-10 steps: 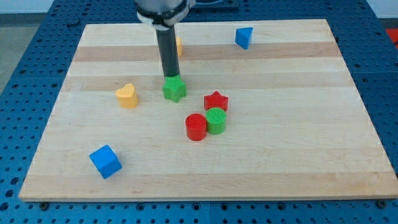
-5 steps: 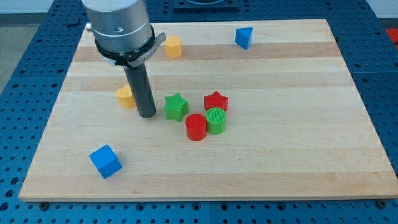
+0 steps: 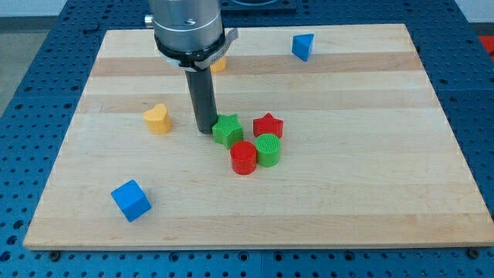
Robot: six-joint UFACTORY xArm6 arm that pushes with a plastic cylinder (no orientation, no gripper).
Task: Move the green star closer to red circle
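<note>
The green star (image 3: 228, 130) sits near the board's middle, just up and left of the red circle (image 3: 243, 157), almost touching it. My tip (image 3: 205, 130) stands on the board against the green star's left side. A green cylinder (image 3: 268, 149) touches the red circle's right side. A red star (image 3: 268, 125) lies to the right of the green star.
A yellow heart (image 3: 157, 119) lies to the left of my tip. A blue cube (image 3: 130, 200) sits at the lower left. A blue triangle (image 3: 303, 46) is at the top right. A yellow block (image 3: 220, 63) shows partly behind the arm on the wooden board (image 3: 386, 154).
My tip went from above the green star to its left, then moved right against it. The green star slid down and right, closer to the red circle.
</note>
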